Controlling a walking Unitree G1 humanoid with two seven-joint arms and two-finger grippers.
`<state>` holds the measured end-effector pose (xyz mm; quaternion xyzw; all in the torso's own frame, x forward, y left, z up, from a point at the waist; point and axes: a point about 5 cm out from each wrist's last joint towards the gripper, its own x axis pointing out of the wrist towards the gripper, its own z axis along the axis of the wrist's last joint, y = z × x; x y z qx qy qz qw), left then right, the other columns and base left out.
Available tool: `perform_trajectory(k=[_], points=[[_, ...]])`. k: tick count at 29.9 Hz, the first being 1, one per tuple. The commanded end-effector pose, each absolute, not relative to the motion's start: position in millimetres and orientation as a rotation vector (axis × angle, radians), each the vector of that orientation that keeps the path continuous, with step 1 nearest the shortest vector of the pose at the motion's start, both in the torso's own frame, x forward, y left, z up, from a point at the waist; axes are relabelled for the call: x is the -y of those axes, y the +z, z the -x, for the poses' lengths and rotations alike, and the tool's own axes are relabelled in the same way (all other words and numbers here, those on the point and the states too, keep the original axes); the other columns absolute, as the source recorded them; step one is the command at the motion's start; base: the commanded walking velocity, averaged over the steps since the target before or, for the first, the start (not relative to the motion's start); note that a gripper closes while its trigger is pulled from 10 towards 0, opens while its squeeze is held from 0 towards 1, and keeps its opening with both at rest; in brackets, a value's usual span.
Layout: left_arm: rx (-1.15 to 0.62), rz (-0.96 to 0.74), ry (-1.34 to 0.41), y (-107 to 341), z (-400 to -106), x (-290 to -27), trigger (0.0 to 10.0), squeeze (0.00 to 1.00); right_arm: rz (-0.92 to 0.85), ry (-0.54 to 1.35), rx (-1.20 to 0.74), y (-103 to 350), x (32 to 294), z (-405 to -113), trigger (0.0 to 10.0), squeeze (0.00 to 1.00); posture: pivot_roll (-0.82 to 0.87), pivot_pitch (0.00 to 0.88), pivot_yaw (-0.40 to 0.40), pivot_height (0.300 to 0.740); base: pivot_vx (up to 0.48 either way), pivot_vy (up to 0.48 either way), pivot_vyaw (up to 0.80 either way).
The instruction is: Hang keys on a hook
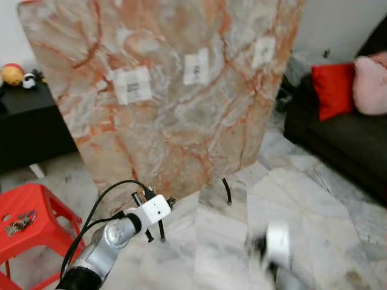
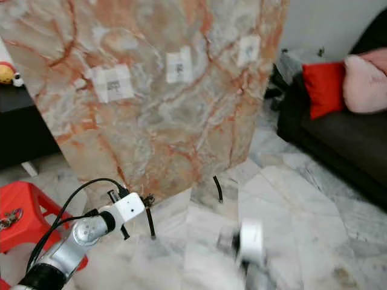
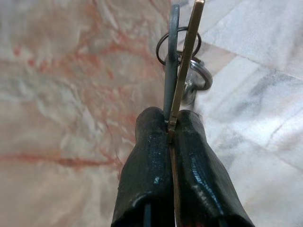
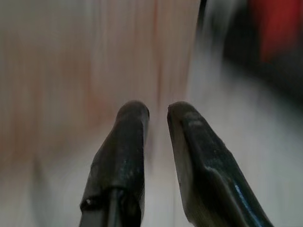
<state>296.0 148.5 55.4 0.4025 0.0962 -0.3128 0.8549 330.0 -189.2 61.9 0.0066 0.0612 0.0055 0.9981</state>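
Two keys (image 3: 179,71) jut lengthwise straight out of the tightly pinching left claw (image 3: 171,124), rings foremost, toward the marble panel (image 1: 163,84).

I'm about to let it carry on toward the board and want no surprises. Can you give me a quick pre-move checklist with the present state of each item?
1. Keys held: ok. The left pincer is shut on the keys, blades pinched between the fingertips, rings hanging free.
2. Left pincer near the marble board: ok, at its lower edge.
3. Hook located: cannot tell. Three pale labelled patches sit on the board; no hook is clear.
4. Right pincer: ok, open and holding nothing, but blurred.
5. Second set of keys on the red stool: ok, out of the way.
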Motion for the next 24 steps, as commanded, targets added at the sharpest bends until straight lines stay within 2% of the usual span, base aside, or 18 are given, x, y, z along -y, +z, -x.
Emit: perform_trajectory(k=[1,7,10,13,18,21,24], points=[[-0.16,-0.894,-0.64,64.8,-302.1,-145.5,10.0,0.0,-0.042,0.048,-0.081,69.2,181.9,-332.0,10.0,0.0,0.02,0.0,-0.079,0.74,0.0,0.0,0.0],[-0.112,-0.958,-0.696,74.1,-303.1,-138.9,10.0,0.0,-0.044,0.238,0.039,107.4,157.3,-350.0,10.0,0.0,0.02,0.0,-0.079,0.74,0.0,0.0,0.0],[-0.116,-0.959,-0.715,76.2,-302.6,-137.2,10.0,0.0,0.015,0.349,-0.063,109.5,146.7,-351.8,10.0,0.0,0.02,0.0,-0.079,0.74,0.0,0.0,0.0],[-0.101,-0.964,-0.725,78.9,-302.7,-135.7,10.0,0.0,0.016,0.465,-0.072,112.3,136.6,-345.8,10.0,0.0,0.02,0.0,-0.08,0.74,0.0,0.0,0.0],[-0.101,-0.913,-0.805,85.6,-300.9,-129.1,10.0,0.0,0.036,0.637,-0.061,114.2,130.7,-333.9,10.0,0.0,0.02,0.0,-0.083,0.74,0.0,0.0,0.0],[-0.183,-0.893,-0.941,85.3,-295.2,-128.0,10.0,0.0,0.077,0.731,-0.103,114.0,133.0,-329.2,10.0,0.0,0.02,0.0,-0.08,0.74,0.0,0.0,0.0],[-0.206,-0.892,-0.967,84.5,-293.4,-129.0,10.0,0.0,0.083,0.744,-0.127,114.5,133.5,-328.5,10.0,0.0,0.01,0.0,-0.079,0.74,0.0,0.0,0.0]])
